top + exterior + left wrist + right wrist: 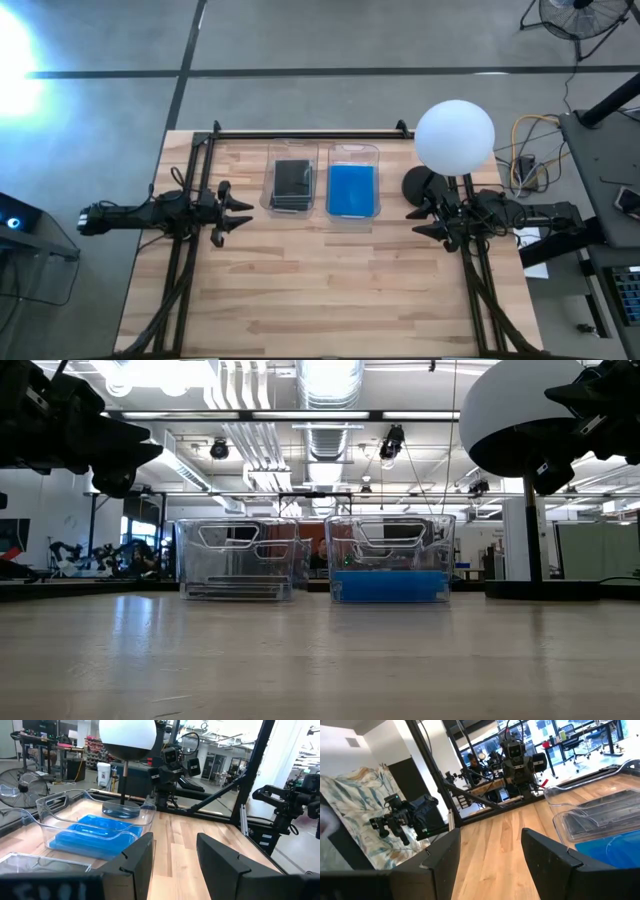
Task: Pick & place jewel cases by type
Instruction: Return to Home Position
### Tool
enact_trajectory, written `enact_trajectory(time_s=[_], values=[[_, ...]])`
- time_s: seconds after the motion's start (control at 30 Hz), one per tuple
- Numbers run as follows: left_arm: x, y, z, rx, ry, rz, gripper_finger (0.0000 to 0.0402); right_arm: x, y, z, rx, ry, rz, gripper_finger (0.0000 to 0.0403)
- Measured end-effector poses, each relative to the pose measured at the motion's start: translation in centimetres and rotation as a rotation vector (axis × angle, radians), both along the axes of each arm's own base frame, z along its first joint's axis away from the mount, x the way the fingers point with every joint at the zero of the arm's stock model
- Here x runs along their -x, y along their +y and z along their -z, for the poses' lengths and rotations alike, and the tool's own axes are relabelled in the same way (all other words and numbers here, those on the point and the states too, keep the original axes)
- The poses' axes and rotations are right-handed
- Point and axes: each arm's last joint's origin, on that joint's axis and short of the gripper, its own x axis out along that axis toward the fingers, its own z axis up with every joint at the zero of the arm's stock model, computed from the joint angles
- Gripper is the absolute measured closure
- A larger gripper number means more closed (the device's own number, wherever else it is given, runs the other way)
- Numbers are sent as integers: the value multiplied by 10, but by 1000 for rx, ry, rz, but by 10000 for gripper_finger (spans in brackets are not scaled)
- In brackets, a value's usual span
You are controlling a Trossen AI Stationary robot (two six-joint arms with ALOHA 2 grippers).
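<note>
Between the left gripper (244, 212) and right gripper (414, 220), both with jaws spread and empty, the left bin (293, 147) holds black cases (292, 184), the right bin (354, 149) blue cases (351, 189).

Glossy plastic jewel cases (351, 190); smooth wood table (330, 290)

Overhead, table-level, two facing wrist views, sharing bins (353, 149)

The black jewel cases (292, 184) lie flat in one low stack inside the left clear bin (271, 200). They are thin, square and dark. The blue jewel cases (351, 190) lie flat in the right clear bin (354, 150), just beside the first one. They are translucent bright blue, and their stack is higher. How many are in each stack I cannot tell.
</note>
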Motion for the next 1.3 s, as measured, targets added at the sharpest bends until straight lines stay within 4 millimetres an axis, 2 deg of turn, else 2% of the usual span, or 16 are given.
enact_trajectory(time_s=[0.4, 0.57, 0.7, 0.87, 1.3], values=[[0, 0, -1, 0, -3, 0, 266, 0, 0, 0, 2, -2, 0, 200], [0, 0, -1, 0, -3, -1, 266, 1, 1, 2, 207, -26, 9, 200], [0, 0, -1, 1, -3, -1, 266, 1, 1, 1, 263, -40, 14, 200], [0, 0, -1, 1, -3, -1, 266, 1, -1, -1, 453, -84, 103, 200], [0, 0, -1, 0, -2, -1, 266, 0, -1, 8, 405, 21, 90, 200]])
